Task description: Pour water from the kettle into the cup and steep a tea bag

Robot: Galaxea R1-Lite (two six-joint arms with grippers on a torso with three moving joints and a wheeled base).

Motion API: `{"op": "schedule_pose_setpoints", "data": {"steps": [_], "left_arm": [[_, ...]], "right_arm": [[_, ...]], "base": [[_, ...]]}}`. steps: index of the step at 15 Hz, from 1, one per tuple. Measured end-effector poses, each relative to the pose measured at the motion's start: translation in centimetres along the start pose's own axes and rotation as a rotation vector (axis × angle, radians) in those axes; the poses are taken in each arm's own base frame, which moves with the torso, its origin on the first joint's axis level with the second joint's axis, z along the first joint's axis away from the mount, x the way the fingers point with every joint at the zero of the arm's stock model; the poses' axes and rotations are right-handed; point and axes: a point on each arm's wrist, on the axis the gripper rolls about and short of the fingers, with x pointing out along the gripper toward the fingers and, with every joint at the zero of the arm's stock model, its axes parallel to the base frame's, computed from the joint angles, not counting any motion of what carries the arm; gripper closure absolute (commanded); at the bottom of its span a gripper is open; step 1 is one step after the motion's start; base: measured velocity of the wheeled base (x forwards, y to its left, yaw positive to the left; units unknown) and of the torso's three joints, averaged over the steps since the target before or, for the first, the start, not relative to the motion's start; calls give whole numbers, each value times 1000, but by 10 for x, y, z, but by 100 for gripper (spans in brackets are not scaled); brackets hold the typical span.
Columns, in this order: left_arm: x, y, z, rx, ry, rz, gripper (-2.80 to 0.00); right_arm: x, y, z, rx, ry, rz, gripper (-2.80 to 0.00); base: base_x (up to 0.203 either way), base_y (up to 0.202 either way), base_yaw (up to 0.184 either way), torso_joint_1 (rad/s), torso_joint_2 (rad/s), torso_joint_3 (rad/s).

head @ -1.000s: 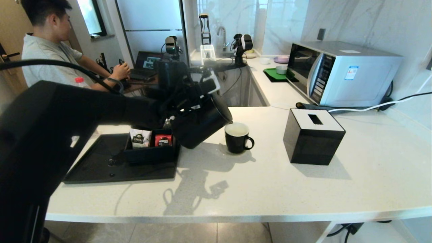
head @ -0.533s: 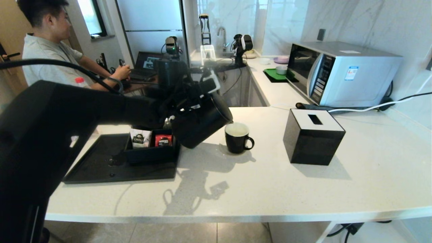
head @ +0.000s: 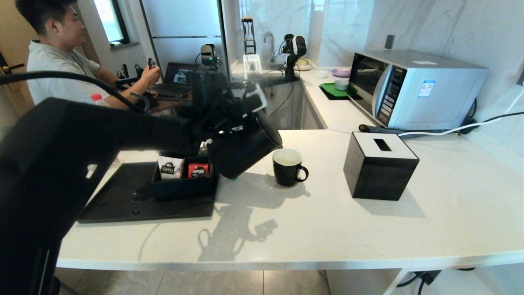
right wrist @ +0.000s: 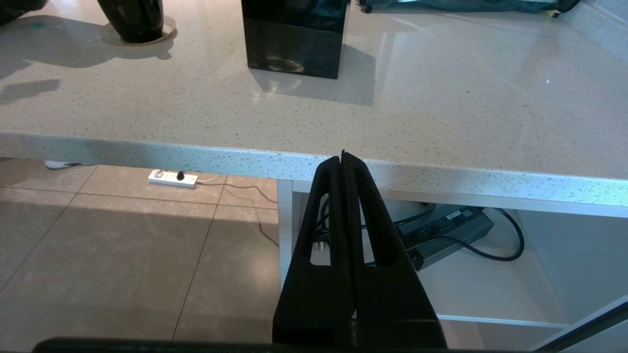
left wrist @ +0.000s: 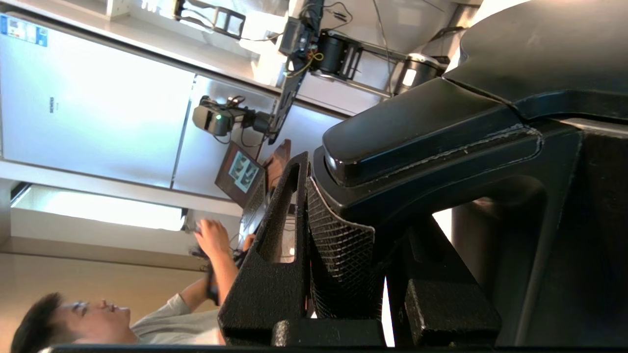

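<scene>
The black kettle (head: 245, 149) hangs tilted over the counter, its spout just left of and above the cup's rim. My left gripper (head: 234, 122) is shut on its loop handle; in the left wrist view the handle (left wrist: 431, 142) sits between the textured pads (left wrist: 338, 245). The black cup (head: 287, 167) stands on the counter with its white inside showing, and its base shows in the right wrist view as the cup (right wrist: 131, 19). I see no stream of water. The tea bag is in its white CHALI packet in the black box. My right gripper (right wrist: 343, 158) is shut and empty, below the counter's front edge.
A black tray (head: 123, 207) at the left holds a black box (head: 184, 187) with a white CHALI packet (head: 168, 169) and a red packet (head: 198, 170). A black tissue box (head: 380, 166) stands right of the cup. A microwave (head: 413, 88) sits at the back right. A man (head: 57, 57) sits behind.
The kettle, the cup and both arms stand almost as before. The man at the back has lifted his hand.
</scene>
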Motion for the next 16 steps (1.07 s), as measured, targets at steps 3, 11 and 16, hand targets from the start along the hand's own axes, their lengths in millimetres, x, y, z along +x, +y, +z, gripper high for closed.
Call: {"op": "schedule_pose_setpoints", "data": {"steps": [3, 11, 16], "left_arm": [[0, -1, 0, 0, 0, -2, 0], [0, -1, 2, 23, -5, -3, 0], [0, -2, 3, 34, -8, -4, 0]], "right_arm": [[0, 0, 0, 0, -2, 0, 0], [0, 0, 0, 0, -3, 0, 0], [0, 0, 0, 0, -3, 0, 0]], "base": [[0, 0, 0, 0, 0, 0], [0, 0, 0, 0, 0, 0], [0, 0, 0, 0, 0, 0]]}}
